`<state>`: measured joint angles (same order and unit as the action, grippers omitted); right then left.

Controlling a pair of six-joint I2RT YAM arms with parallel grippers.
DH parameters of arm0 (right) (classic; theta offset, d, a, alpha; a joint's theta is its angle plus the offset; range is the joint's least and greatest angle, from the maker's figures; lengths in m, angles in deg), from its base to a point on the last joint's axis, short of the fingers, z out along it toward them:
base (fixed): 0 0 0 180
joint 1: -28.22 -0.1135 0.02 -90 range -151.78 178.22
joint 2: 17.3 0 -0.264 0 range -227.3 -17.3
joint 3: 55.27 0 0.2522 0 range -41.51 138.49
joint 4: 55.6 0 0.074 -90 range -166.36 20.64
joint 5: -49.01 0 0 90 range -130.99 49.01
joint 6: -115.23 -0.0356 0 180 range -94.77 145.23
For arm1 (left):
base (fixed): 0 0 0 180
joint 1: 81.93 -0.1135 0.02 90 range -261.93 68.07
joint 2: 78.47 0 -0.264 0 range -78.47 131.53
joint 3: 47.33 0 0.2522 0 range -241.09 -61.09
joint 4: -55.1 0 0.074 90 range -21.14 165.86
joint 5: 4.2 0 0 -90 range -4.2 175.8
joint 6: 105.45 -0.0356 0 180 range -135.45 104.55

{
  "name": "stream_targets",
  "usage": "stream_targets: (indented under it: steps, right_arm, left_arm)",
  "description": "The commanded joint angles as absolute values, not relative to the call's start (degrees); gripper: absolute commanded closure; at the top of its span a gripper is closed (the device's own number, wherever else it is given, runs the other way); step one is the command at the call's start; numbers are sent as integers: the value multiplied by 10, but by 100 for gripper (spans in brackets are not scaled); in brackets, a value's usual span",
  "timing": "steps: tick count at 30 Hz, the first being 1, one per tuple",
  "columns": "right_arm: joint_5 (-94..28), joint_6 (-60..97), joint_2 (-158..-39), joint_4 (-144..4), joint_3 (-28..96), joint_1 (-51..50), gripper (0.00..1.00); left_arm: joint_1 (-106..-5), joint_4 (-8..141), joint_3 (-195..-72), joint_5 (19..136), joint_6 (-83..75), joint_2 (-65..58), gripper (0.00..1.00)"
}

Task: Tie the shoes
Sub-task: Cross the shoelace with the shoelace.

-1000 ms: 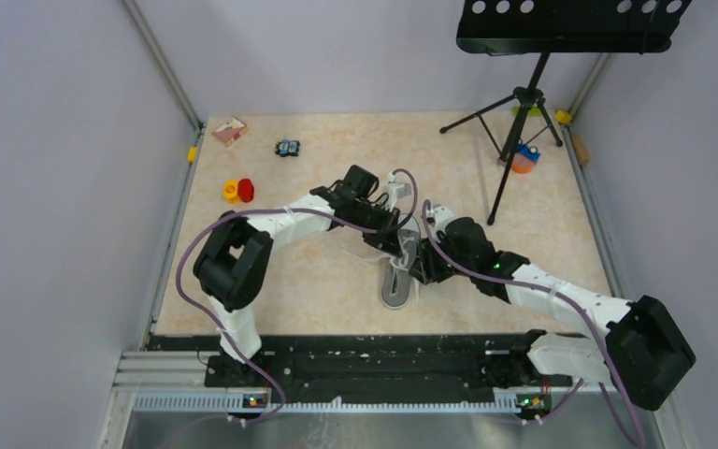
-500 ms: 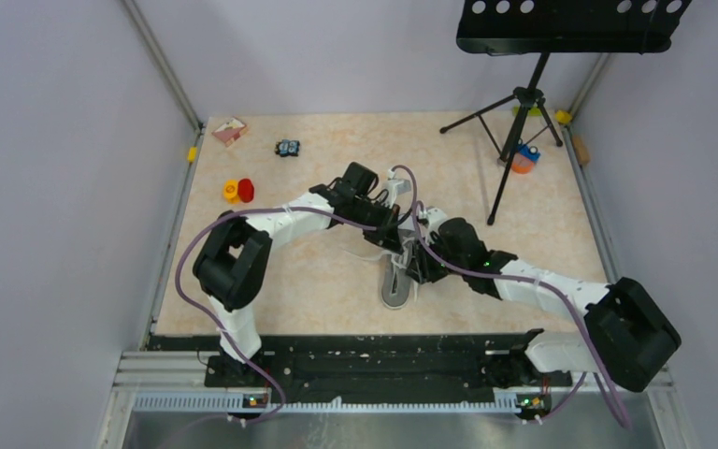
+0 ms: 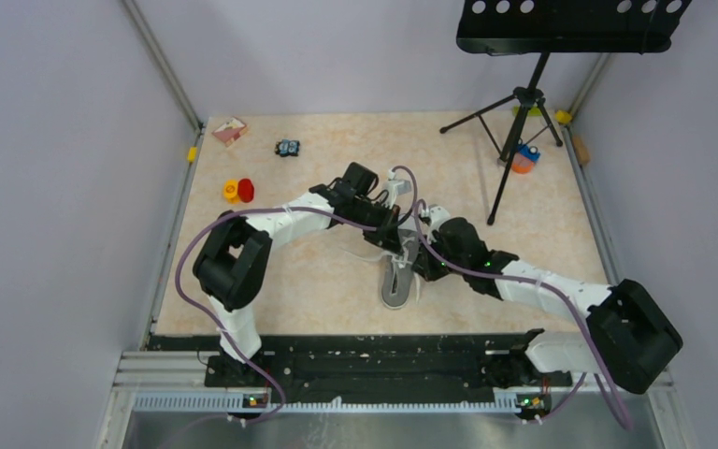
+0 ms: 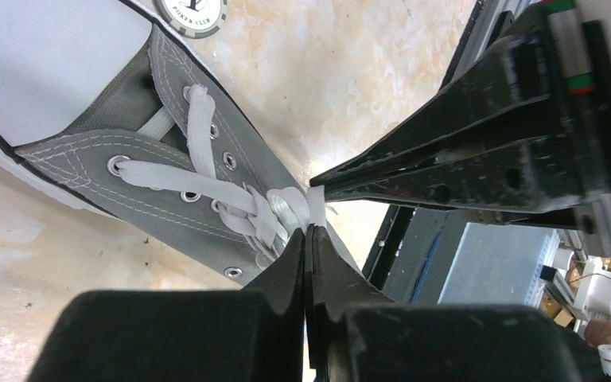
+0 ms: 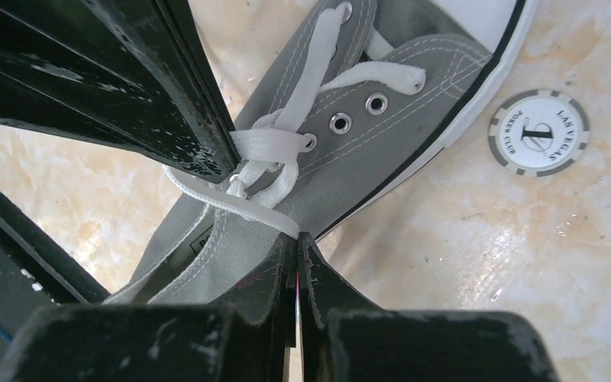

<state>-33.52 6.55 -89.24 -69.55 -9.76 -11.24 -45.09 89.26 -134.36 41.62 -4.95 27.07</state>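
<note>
Your L gripper (image 4: 309,232) is pinched fully together. Its tips sit right at the knot bundle of the white laces (image 4: 282,208), and in the R wrist view a flat lace band runs straight into them, so it reads as clamped on lace. Your R gripper (image 5: 297,243) is pinched together too, clamped on a thin lace strand that runs from the knot across the grey upper to its tips. The two grippers meet nose to nose over the knot, tips just beside each other. L arm comes in from the left side, R arm from the near-right.

The sneaker (image 3: 398,282) sits approx mid-surface (image 3: 299,281), a bit nearer the near edge than the far one. It lies lengthwise near-to-far with the upper facing up and the laces crossed through the metal eyelets. Can't tell from the top view which end is the toe.

A poker chip (image 5: 539,131) lies flat on the surface near the white toe cap, not touching it.

Further out:
- Red + yellow pieces (image 3: 238,191) sit touching each other near the left edge.
- A pink box (image 3: 230,130) is at the far-left corner.
- A small dark item (image 3: 287,148) is near that box.
- A black tripod stand (image 3: 522,112) is toward the far-right corner, w/ an orange object (image 3: 523,161) by one leg.
</note>
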Motion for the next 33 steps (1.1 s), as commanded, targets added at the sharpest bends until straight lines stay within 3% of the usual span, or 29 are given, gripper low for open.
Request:
stream_targets:
  steps: [1, 24, 33]
  right_arm:
    - [-361, 61, -851, -700, -83, -108, 100]
    - [-322, -3, -907, -616, -64, -107, 100]
    - [-362, -11, -921, -616, -60, -108, 92]
  left_arm:
    - [-453, 897, -1355, 396, -65, 261, 100]
    - [-453, 903, -1340, 394, -70, 245, 100]
    - [-452, 909, -1340, 386, -75, 243, 100]
